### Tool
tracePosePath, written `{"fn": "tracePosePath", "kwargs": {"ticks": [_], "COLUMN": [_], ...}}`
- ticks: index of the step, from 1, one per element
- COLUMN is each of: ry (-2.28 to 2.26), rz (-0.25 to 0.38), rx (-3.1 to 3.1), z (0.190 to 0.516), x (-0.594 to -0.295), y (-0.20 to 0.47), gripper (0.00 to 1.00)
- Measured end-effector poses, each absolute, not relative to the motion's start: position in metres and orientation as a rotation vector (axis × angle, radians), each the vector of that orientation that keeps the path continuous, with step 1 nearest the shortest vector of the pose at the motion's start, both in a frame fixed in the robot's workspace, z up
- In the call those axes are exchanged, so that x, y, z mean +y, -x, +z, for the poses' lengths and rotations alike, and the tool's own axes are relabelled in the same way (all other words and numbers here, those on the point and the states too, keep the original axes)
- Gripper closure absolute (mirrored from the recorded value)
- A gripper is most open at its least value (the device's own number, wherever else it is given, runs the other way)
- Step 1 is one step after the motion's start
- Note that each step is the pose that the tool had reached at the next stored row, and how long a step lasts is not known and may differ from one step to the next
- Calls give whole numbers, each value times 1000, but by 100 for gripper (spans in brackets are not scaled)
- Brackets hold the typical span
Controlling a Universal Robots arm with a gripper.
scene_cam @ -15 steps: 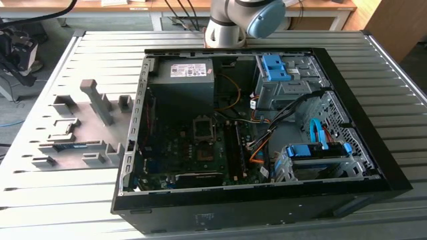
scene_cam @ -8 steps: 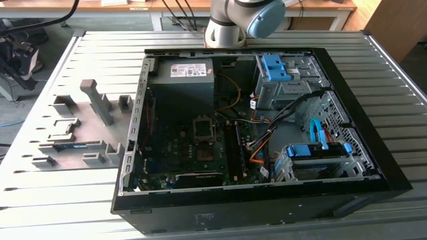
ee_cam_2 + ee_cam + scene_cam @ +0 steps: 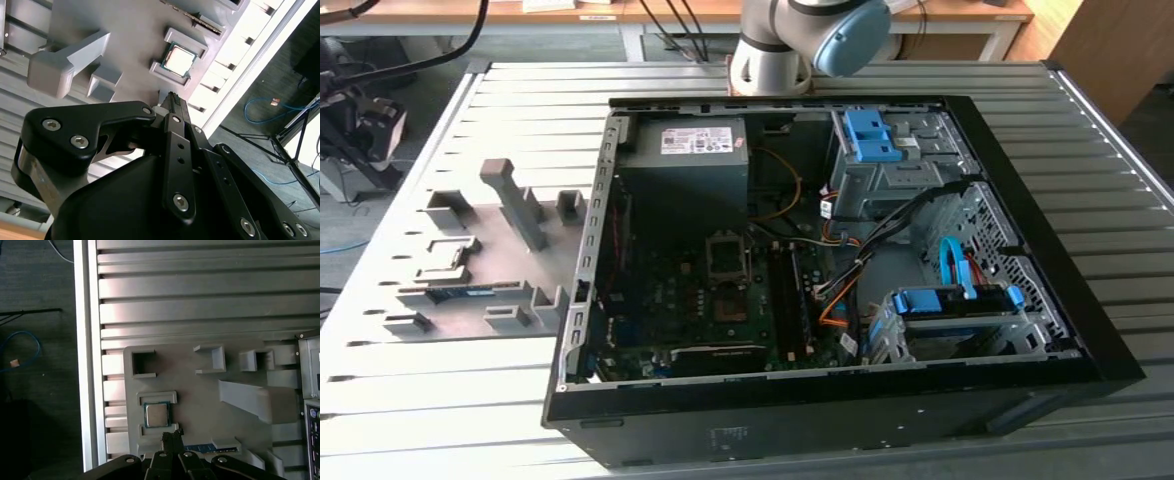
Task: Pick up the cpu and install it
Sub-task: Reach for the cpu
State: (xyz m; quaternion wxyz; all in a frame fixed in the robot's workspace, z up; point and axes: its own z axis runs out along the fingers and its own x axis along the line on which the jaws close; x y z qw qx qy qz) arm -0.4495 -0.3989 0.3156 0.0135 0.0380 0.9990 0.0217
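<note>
The cpu (image 3: pixel 156 414) is a small square chip with a silver lid. It lies flat in a shallow pocket of the grey fixture plate (image 3: pixel 200 405), close to the table's edge. My gripper (image 3: pixel 171 436) hangs above the plate just beside the cpu, apart from it. Its dark fingers are shut with nothing between them. In the second wrist view the cpu (image 3: pixel 179 60) sits beyond the tips of the gripper (image 3: pixel 172 96). The open computer case (image 3: pixel 1014 300) lies on the table at the exterior view's right, its motherboard (image 3: pixel 707 300) exposed.
The fixture plate (image 3: pixel 480 240) carries a tall grey block (image 3: pixel 255 400), several empty holders and a blue-edged strip (image 3: pixel 205 447). The slatted table ends just past the cpu (image 3: pixel 85 365). Cables, blue drive brackets (image 3: pixel 870 135) and a power supply (image 3: pixel 687 150) crowd the case.
</note>
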Motion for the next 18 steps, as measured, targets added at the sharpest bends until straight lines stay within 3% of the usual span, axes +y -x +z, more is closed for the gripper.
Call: {"fn": "tracePosePath", "kwargs": {"ticks": [18], "ry": [-118], "rz": [68], "rx": [3112], "z": [296], "x": [-399], "y": [449], "gripper": [90]}}
